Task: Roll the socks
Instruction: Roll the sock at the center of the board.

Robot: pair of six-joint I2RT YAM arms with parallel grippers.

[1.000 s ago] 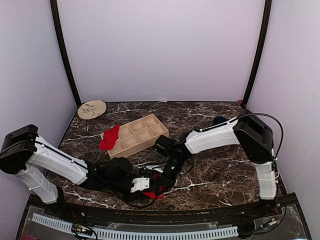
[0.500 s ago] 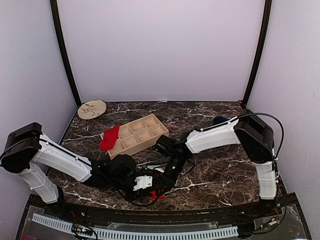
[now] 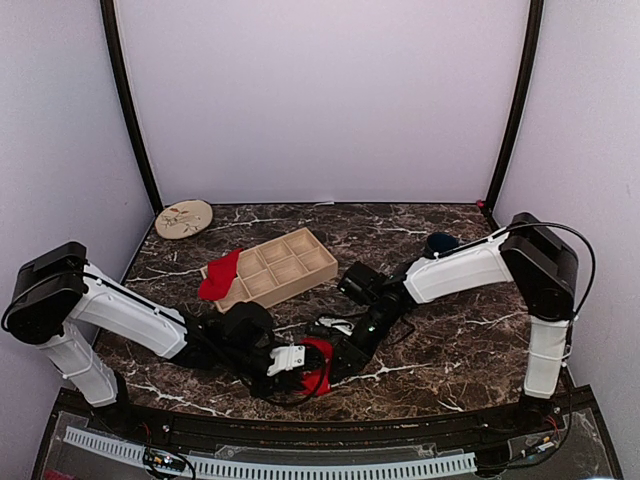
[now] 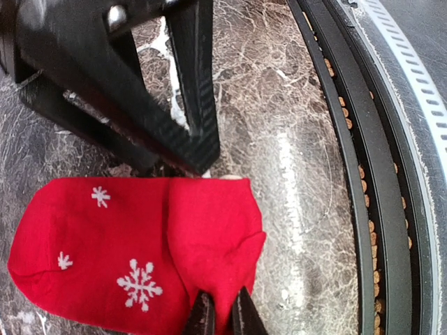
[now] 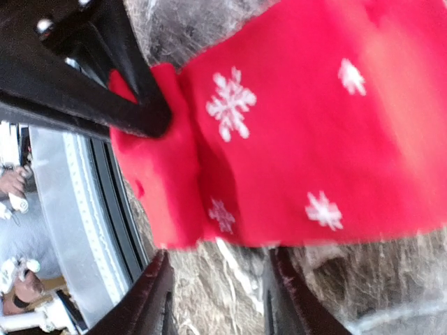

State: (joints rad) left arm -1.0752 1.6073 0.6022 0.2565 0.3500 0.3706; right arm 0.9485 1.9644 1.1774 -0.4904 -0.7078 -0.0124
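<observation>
Our left fingers (image 4: 203, 317) pinch the folded end of the red sock (image 4: 126, 251), which lies at the front of the bench (image 4: 279, 139). Our right fingers (image 5: 155, 296) are apart. If that small pinch slips, the fold could flop open.

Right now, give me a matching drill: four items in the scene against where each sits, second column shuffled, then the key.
Items:
1. snowflake sock
2. second red sock
3. round plate
4. wooden tray

Places:
A. at the tray's left end
B. far-left corner of the table
C. front centre, nearest the near edge
D. middle, behind the snowflake sock

Pairs: 1-C, 2-A, 3-B, 4-D
</observation>
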